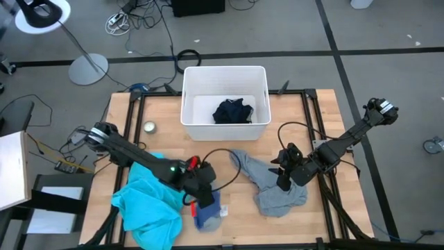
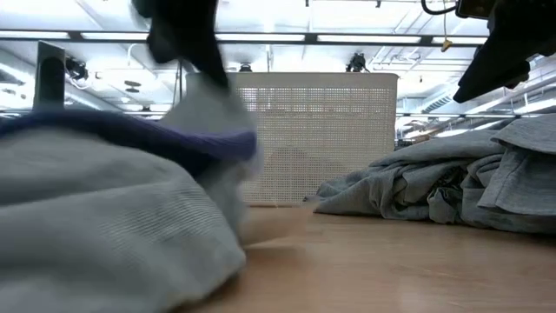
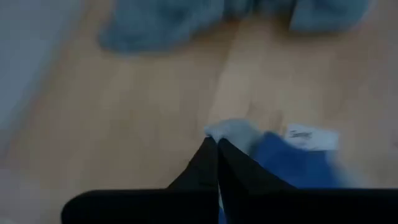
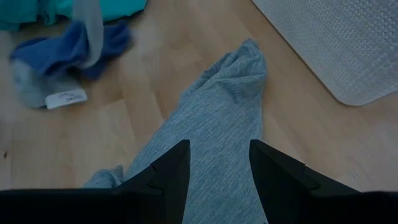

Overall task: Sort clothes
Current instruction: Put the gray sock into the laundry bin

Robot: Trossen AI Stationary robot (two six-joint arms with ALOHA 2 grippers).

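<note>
Between the parted right fingers point(image 4: 217, 177) lies a crumpled grey knit top point(image 4: 211, 137); the left fingers point(image 3: 217, 163) pinch a grey piece above a rumpled blue one point(image 3: 292, 168), white-tagged.

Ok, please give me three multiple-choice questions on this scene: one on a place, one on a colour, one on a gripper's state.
1. Where does the dark navy garment lie?
A. In the white rectangular plastic bin
B. On the wooden table
C. On the floor

2. What colour is the large shirt by the left arm?
A. Red
B. Turquoise
C. Yellow

3. How is the right gripper?
A. Shut on a sock
B. Open above the grey top
C. Out of view

Answers: 1 A, the high view shows it inside the bin. 2 B, plainly turquoise. 3 B, its fingers stand apart over the fabric.
</note>
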